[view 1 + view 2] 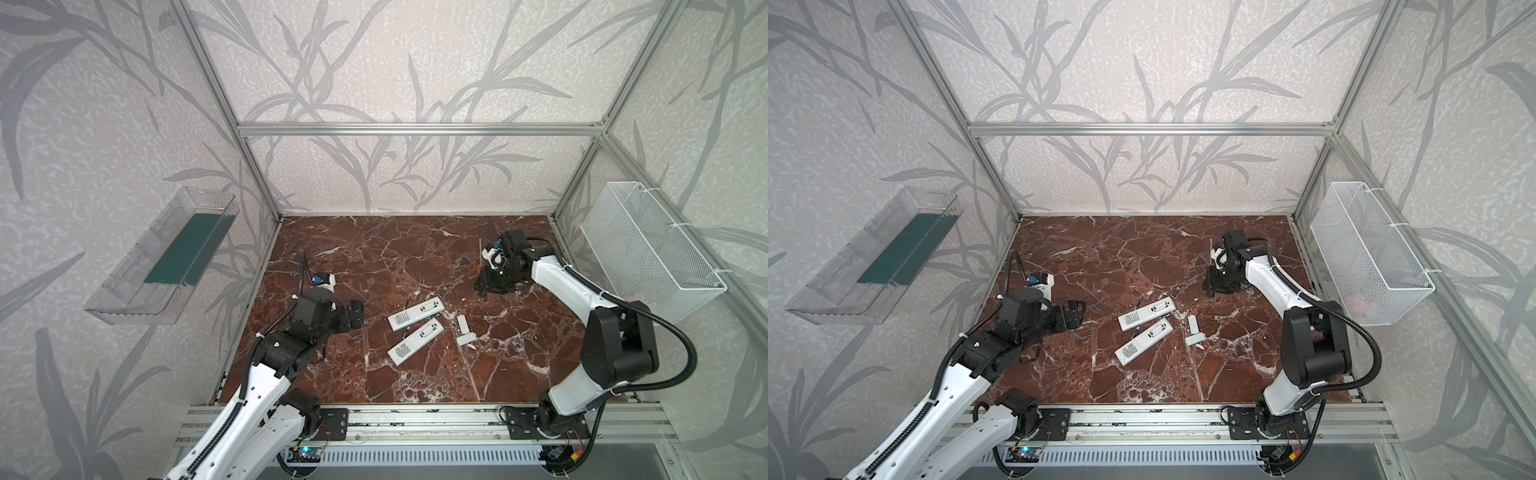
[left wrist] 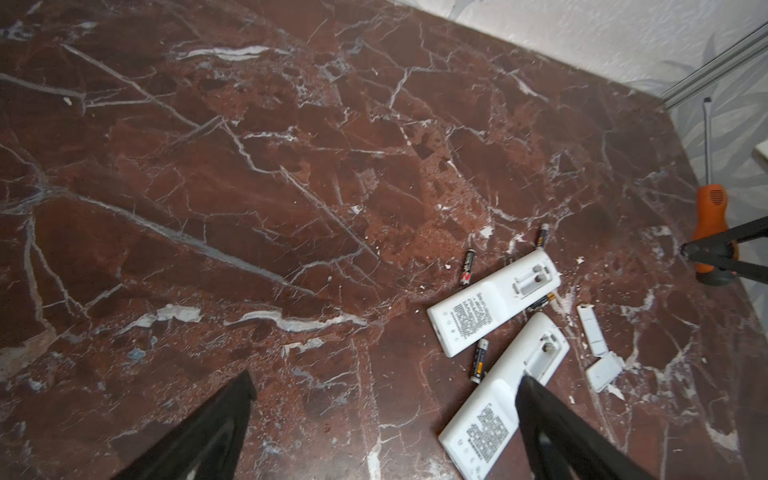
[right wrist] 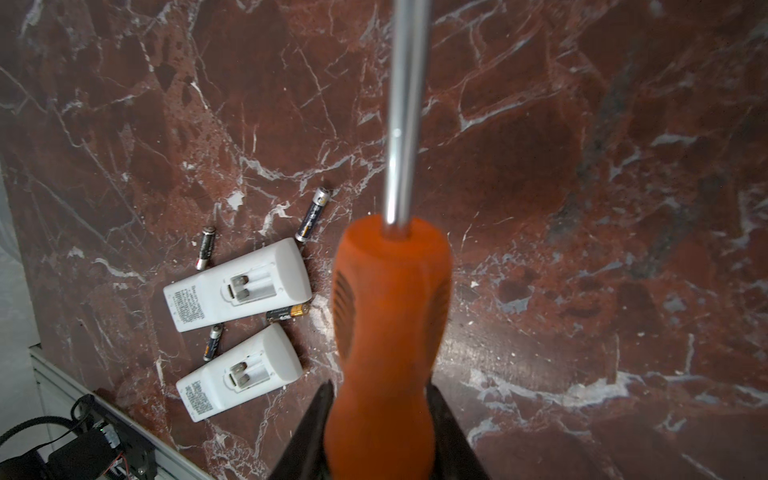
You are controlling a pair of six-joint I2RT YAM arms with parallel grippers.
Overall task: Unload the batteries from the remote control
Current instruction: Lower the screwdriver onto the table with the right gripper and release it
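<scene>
The batteries [image 3: 288, 312] are lying loose on the marble table [image 1: 374, 257]. They are four slim dark cylinders scattered close around the two white remotes [image 1: 417, 313], which are sitting backs-up in the lower middle of both top views. Both battery bays are showing bare metal contacts, so I am judging the unloading to be done or very nearly so. Two batteries are lying in the gap between the remotes, one of them seemingly touching the upper remote's edge. The other two are resting just beyond that remote's far side.

Each battery is looking light, rigid and smooth. Being round, it is likely to roll or slip out of a careless pinch. The best hold is across the middle of the barrel, with the jaws square to its length. The ones lying against a remote are offering little room on that side.

Two small white cover pieces [image 1: 463, 330] are lying just to the right of the remotes.

The left pincer [image 1: 359, 314] is hanging left of the remotes in the top views, near them but apart. Its jaws are spread wide and gripping nothing.

The right pincer [image 1: 484, 284] is sitting in the upper right of the tabletop, well apart from every battery. It is pinching the orange handle of a screwdriver [image 3: 390, 311], and the steel shaft is pointing away from the wrist.
</scene>
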